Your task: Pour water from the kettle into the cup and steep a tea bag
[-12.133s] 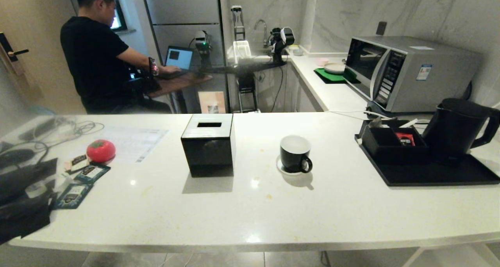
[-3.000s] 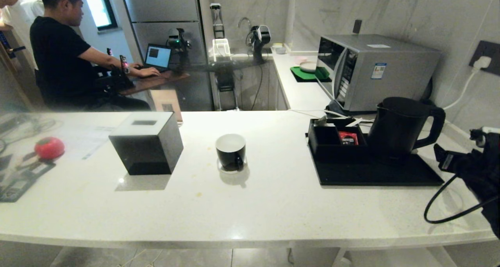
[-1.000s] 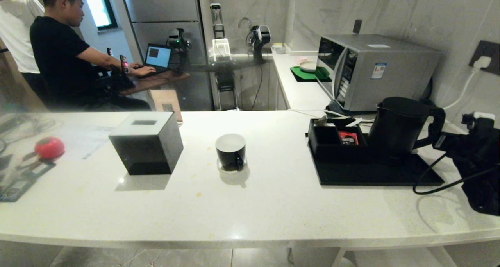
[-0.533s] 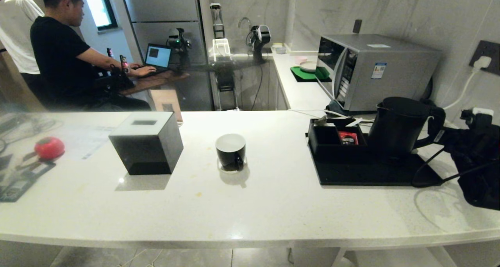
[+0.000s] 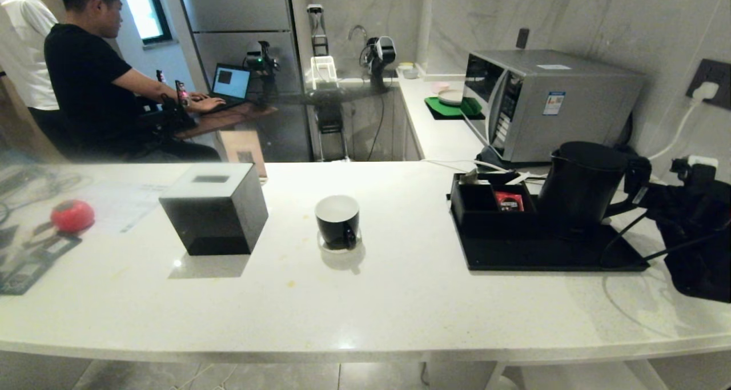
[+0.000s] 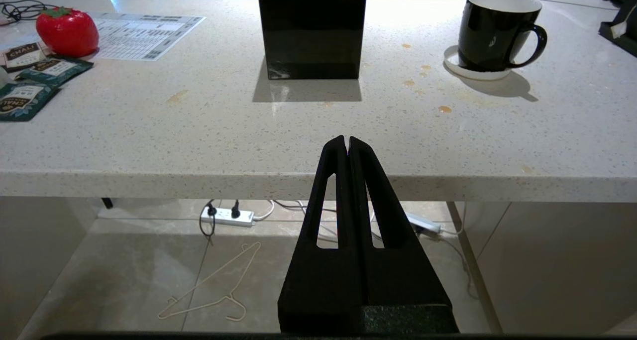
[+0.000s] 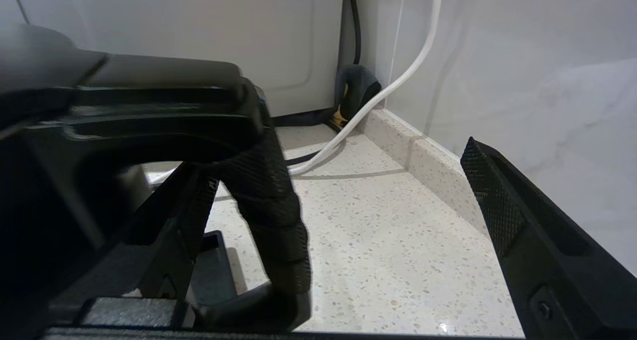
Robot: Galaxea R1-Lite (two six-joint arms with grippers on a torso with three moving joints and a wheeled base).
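Jaws spread | right gripper [image 7: 343, 200] straddles kettle [image 5: 582, 187] handle

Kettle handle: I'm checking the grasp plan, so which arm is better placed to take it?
Right. The right gripper is open with the kettle handle between its fingers. The left gripper is shut, higher than the counter top, far from the kettle.

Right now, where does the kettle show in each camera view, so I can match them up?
Head view: the kettle stands on the black tray at the right; the open right gripper is at its handle.
Left wrist view: not in it.
Right wrist view: its handle fills the near side, one finger inside the loop.
Shared landmark: the microwave behind it.
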